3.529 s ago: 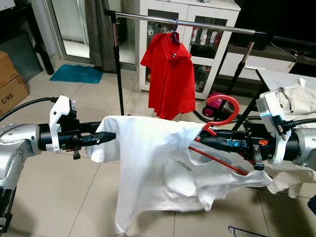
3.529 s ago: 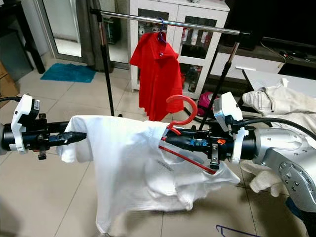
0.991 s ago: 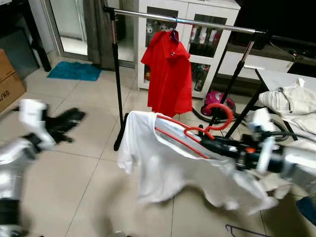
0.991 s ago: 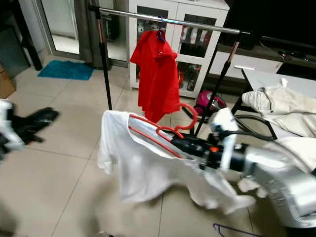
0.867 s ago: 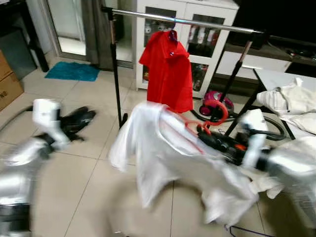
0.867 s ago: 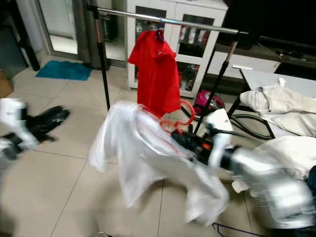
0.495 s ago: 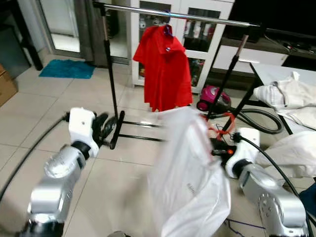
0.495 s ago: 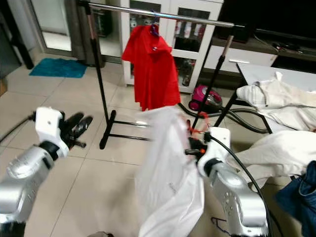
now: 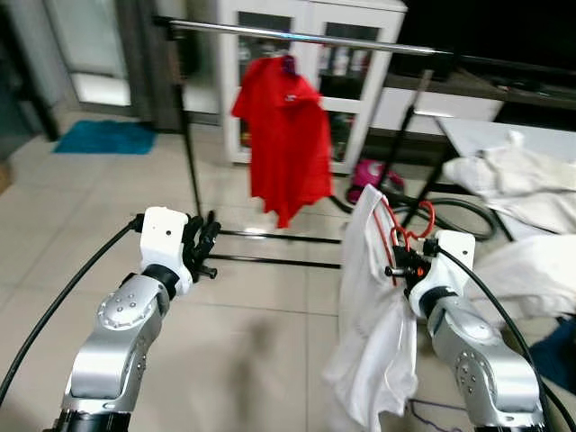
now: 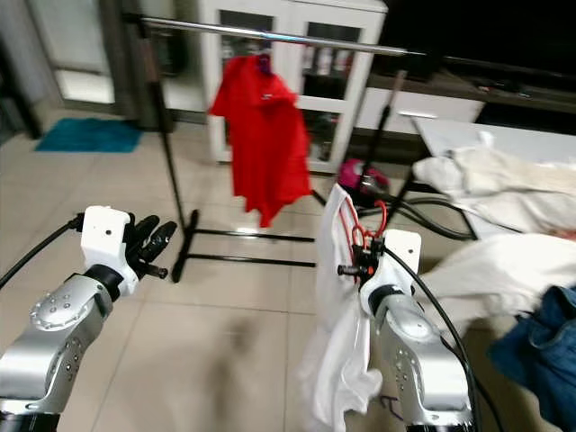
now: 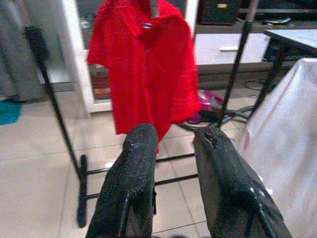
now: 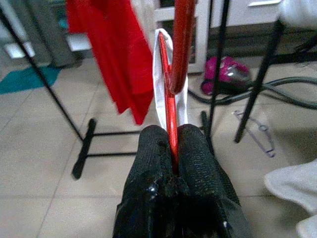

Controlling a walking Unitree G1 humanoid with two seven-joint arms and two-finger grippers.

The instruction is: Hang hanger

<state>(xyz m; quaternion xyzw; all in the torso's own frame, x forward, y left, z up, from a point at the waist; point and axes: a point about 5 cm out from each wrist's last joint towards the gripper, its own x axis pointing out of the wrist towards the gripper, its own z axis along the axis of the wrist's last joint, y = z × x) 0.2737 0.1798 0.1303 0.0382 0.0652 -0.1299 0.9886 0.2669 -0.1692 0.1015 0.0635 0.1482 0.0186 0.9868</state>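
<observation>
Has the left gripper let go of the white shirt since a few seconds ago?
Yes. The left gripper is open and apart from the white shirt, which now hangs from the red hanger in the right gripper.

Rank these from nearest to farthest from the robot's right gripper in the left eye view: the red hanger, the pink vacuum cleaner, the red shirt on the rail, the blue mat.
1. Red hanger: clamped in the right gripper, carrying the white shirt.
2. Pink vacuum cleaner: on the floor just beyond.
3. Red shirt: hanging on the rail, ahead toward the left.
4. Blue mat: far left, on the floor.

White shirt (image 9: 373, 306) off left tool (image 9: 205, 241), now hanging vertical.
</observation>
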